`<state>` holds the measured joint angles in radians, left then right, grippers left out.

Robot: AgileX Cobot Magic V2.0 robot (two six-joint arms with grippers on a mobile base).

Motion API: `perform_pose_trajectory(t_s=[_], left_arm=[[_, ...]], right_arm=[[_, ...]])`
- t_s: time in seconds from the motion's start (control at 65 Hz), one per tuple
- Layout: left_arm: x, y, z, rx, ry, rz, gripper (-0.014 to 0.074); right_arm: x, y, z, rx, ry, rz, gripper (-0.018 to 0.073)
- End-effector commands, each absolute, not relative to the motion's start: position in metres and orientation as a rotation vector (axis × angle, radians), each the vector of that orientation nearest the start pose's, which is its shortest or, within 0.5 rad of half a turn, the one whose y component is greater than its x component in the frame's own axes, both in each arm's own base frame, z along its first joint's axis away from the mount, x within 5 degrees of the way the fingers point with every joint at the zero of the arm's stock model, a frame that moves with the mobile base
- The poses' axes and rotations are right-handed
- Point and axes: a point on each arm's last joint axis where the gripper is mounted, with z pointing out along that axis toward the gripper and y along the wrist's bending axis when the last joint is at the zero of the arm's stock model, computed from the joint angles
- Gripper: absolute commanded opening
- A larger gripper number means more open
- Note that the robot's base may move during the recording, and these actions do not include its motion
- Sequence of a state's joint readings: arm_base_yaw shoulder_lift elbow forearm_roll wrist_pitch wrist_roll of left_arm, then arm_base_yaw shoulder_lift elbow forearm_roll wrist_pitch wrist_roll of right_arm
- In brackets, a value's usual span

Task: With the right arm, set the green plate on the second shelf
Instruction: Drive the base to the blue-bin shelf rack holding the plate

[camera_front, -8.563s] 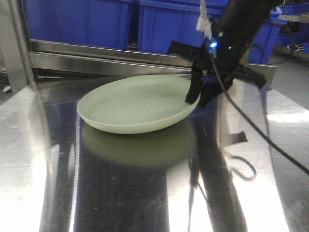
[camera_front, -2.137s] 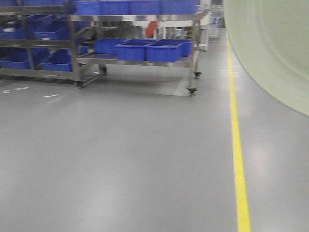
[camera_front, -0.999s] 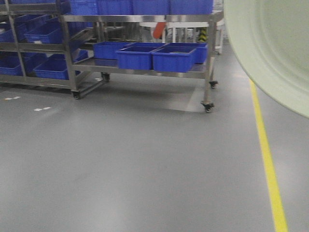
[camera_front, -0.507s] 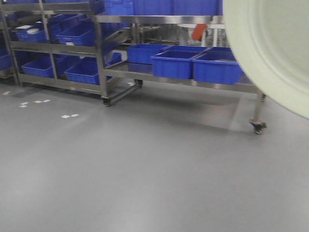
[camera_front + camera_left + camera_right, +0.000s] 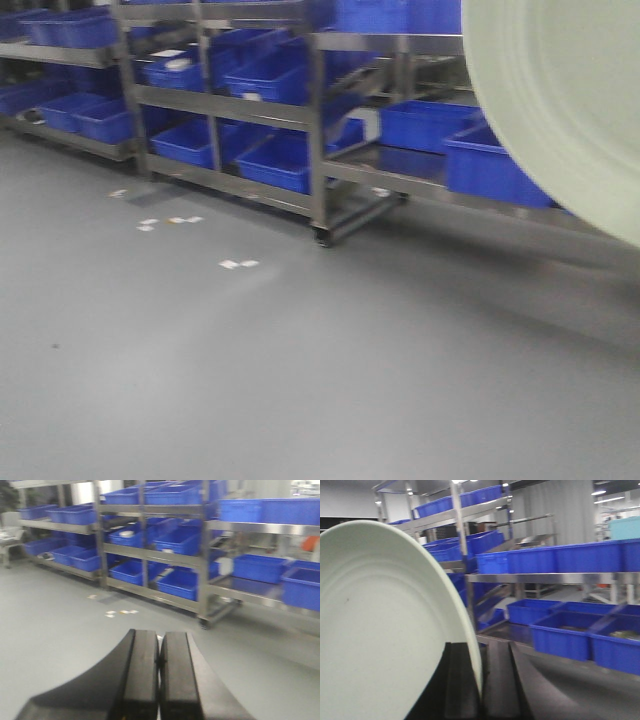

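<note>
Right fingers (image 5: 497, 680) pinched on the rim of the green plate (image 5: 385, 630), one on either side. Plate held on edge in the air, filling the upper right of the front view, near the camera. Left fingers (image 5: 142, 670) pressed together, nothing between them. Beyond: steel shelving rack (image 5: 315, 120) with blue bins (image 5: 275, 160), standing on grey floor (image 5: 250, 370).

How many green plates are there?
1. The green plate stands on edge, pinched at its rim by the right gripper. The blue bins could hide more.
</note>
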<state>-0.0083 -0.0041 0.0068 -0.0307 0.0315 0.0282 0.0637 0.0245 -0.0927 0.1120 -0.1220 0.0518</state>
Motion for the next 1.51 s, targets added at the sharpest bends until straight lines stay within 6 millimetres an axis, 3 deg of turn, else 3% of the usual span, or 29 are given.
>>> perform_pose_trajectory(t_s=[0.0,1.491], left_arm=[[0.0561,-0.0005,0.2040,0.001,1.450,-0.014,0.0130],[0.0561,-0.0005,0.2040,0.001,1.450,-0.014,0.0130]], right_arm=[[0.0459,0.0002,0.2727,0.086,1.160,0.184,0.0053],[0.0459,0.0002,0.2727,0.086,1.160,0.184,0.0053]])
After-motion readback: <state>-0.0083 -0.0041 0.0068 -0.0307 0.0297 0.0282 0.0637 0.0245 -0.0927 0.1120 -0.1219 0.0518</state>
